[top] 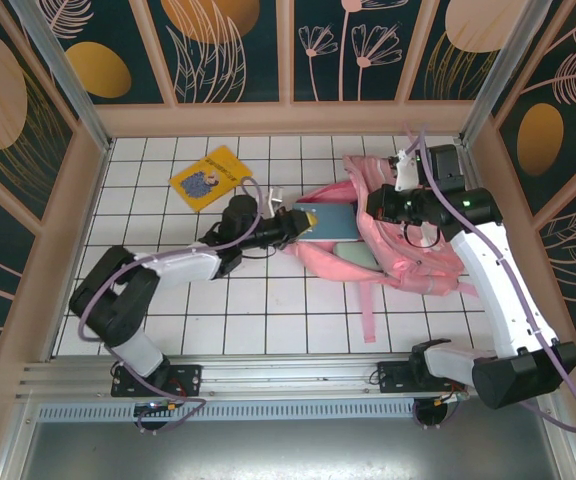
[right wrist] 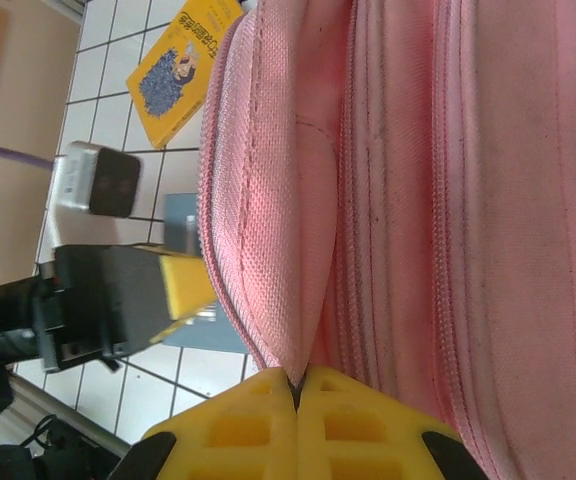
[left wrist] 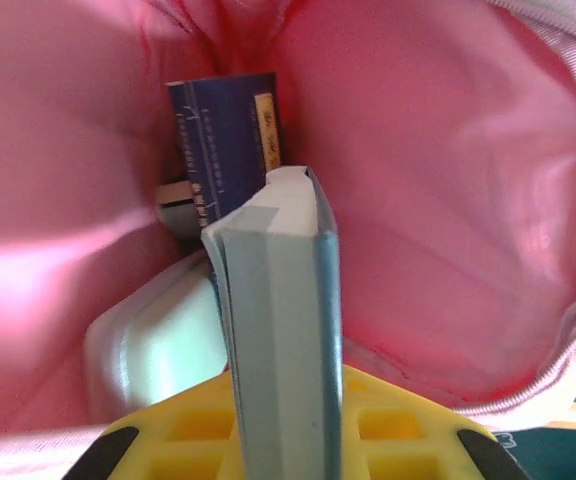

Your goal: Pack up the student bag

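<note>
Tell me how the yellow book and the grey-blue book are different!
The yellow book lies flat on the white tiles, away from the student bag; the grey-blue book pokes partly into the bag's opening. No hand holds the yellow book; the left hand grips the grey-blue book. Both are rectangular books.

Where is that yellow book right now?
In the overhead view the yellow book lies flat on the white tiles toward the far left, apart from the pink bag on its right.
</note>
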{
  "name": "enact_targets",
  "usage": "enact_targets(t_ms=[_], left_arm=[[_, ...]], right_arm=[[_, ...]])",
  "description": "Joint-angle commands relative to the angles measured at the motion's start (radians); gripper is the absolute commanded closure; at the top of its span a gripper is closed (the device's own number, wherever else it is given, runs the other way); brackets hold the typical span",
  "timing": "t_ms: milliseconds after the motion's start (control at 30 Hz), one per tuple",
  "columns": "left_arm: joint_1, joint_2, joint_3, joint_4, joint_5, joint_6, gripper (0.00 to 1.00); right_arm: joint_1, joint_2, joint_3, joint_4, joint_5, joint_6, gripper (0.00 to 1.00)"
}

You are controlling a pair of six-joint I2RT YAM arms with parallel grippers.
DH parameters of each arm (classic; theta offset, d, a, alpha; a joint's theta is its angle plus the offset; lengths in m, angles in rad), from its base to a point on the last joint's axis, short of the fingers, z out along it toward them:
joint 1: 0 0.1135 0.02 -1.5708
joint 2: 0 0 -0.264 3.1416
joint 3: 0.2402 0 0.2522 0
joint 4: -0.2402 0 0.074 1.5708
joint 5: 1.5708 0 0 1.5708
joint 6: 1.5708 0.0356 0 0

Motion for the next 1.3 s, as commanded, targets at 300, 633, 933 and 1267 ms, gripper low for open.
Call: enact_targets(t_ms=[300,633,933,1267], left_arm=[[-0.145,0.388,0.464,0.038,-0.058,-0.042,1.00],[-0.250,0.717,0.895,-0.046,-0.040,-0.081,0.90],[-0.258,0.699,0.883,-0.118,-0.080,-0.049,0.31],[-0.194,0.382,0.545,-0.133,-0.128,0.046,0.12]], right_arm=[[-0.020,-0.085,-0.053,0.157,-0.130,0.083,1.00],[-0.021,-0.091,-0.089,0.246,-0.171,0.160,1.00],[-0.037,-0.110,-0.089,0.229,-0.127,0.145,1.00],[-0.089,-0.142,-0.114,0.211,-0.089,0.120,1.00]])
